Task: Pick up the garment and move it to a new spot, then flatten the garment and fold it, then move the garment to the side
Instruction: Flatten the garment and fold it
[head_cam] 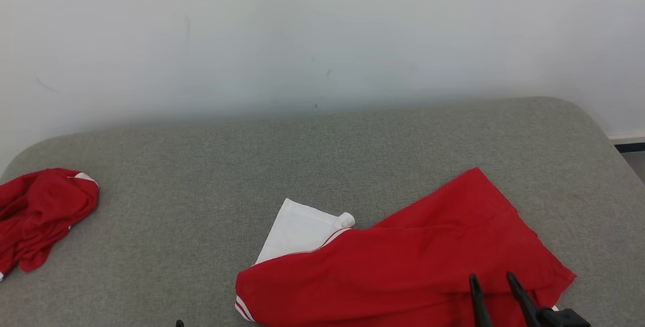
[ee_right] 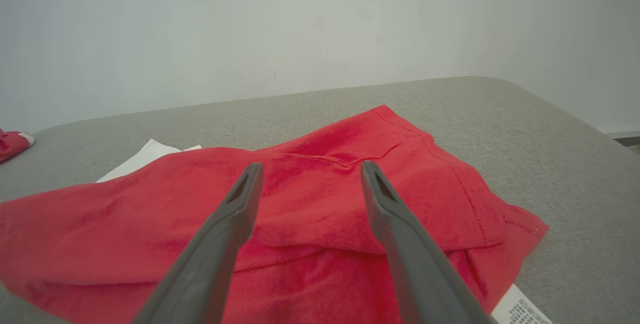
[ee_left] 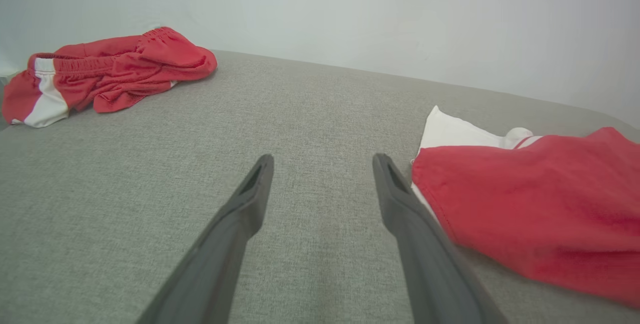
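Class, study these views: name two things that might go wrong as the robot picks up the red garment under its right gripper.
1. The garment lies in overlapping layers; the open right gripper above it might pinch only the top one.
2. The open left gripper hangs over bare table, so a one-sided lift might drag the cloth.

Grey woven pad (head_cam: 302, 155) with rounded corners, its far edge meeting a plain white wall (head_cam: 322, 29) that bears a few small dark marks. Crumpled shorts (head_cam: 40, 211) lie in a loose heap at the pad's left edge; they are red with white panels, and the left wrist view shows a gathered elastic waistband. Beyond the pad's right corner, a pale skirting (head_cam: 626, 137) runs above a dark strip at the wall's foot.
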You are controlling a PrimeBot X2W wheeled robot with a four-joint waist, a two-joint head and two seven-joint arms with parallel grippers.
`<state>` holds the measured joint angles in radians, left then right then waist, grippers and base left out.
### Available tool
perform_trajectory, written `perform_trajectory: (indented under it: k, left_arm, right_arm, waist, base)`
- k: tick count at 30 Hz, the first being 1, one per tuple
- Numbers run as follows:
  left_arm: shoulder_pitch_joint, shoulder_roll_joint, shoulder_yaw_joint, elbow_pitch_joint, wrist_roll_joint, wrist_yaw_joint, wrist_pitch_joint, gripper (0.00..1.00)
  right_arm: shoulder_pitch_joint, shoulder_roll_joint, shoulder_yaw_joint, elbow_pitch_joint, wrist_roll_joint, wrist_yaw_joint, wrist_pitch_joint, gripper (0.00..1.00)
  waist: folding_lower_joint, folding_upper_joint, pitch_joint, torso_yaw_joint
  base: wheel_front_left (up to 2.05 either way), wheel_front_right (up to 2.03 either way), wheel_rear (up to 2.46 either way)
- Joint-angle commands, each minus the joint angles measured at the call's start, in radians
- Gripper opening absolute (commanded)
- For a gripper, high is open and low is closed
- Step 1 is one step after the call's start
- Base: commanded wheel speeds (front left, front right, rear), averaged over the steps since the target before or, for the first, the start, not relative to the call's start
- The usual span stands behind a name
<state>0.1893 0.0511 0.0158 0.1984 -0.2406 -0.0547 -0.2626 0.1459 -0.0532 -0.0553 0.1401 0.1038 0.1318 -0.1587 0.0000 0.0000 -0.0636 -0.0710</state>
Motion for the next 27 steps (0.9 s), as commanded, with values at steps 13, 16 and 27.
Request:
perform_trajectory:
  k: [13,16,27]
  left_arm:
    - [-0.026,-0.001,-0.013,0.016,0.006,-0.016,-0.003,1.00]
    - [-0.063,-0.001,-0.012,0.032,0.011,-0.030,-0.003,1.00]
    - [-0.484,0.059,-0.164,0.256,-0.050,-0.075,0.277,1.00]
  right_arm:
    - [-0.011,0.005,-0.018,0.000,0.027,-0.002,-0.010,1.00]
    - [-0.035,0.005,-0.027,-0.004,0.032,-0.002,0.013,1.00]
    - [-0.247,-0.038,-0.084,-0.034,0.017,-0.002,0.378,1.00]
  waist:
    - [0.0000,0.0000,0.015,-0.003]
    - [0.0000,0.0000,0.030,-0.007]
    - [0.0000,0.0000,0.172,-0.041]
  base:
    - [0.00,0.00,0.00]
    - [0.00,0.00,0.00]
    - [0.00,0.00,0.00]
